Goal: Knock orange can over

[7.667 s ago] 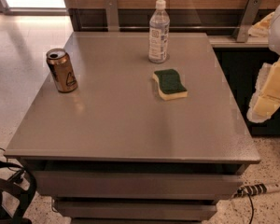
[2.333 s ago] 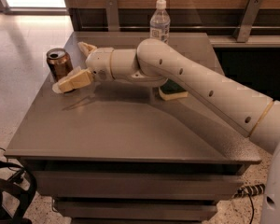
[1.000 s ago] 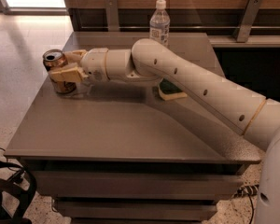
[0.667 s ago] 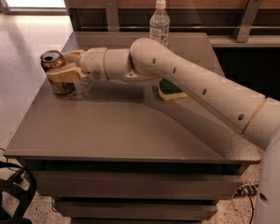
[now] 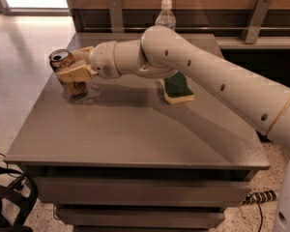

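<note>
The orange can point(image 5: 62, 58) stands near the left edge of the grey table point(image 5: 135, 134), leaning with its silver top tipped to the left. My gripper point(image 5: 66, 65) reaches in from the right at the end of the white arm point(image 5: 193, 64). Its tan fingers point(image 5: 76, 73) sit on either side of the can, one in front and one behind, closed against its body. The front finger hides the can's middle.
A clear water bottle point(image 5: 165, 13) with a white cap stands at the table's back edge, behind the arm. A green and yellow sponge point(image 5: 177, 87) lies under the arm at mid table. The table's left edge is close to the can. Dark cables point(image 5: 9, 197) lie on the floor at lower left.
The gripper came in from the right and closed around the can. Since then the can has shifted slightly right and now leans to the left.
</note>
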Controlling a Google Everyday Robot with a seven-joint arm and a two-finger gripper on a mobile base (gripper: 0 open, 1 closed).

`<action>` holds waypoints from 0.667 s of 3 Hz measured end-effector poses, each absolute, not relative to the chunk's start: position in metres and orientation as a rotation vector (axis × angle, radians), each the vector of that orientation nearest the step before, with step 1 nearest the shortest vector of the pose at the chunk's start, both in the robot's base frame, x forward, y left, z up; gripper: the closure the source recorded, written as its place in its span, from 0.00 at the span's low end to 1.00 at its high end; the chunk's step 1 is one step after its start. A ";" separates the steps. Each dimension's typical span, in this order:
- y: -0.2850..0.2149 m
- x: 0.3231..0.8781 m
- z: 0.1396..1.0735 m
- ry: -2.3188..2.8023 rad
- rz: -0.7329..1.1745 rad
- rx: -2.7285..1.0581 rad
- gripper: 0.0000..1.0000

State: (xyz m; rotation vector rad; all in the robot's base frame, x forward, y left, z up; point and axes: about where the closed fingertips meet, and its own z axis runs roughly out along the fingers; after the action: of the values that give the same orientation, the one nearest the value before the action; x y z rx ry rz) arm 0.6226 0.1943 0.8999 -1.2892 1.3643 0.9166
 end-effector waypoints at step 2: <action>0.137 0.630 0.921 1.528 0.712 -1.414 1.00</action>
State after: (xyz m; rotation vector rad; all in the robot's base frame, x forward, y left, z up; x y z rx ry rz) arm 0.6298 0.1366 0.9207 -1.4141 1.5276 0.7122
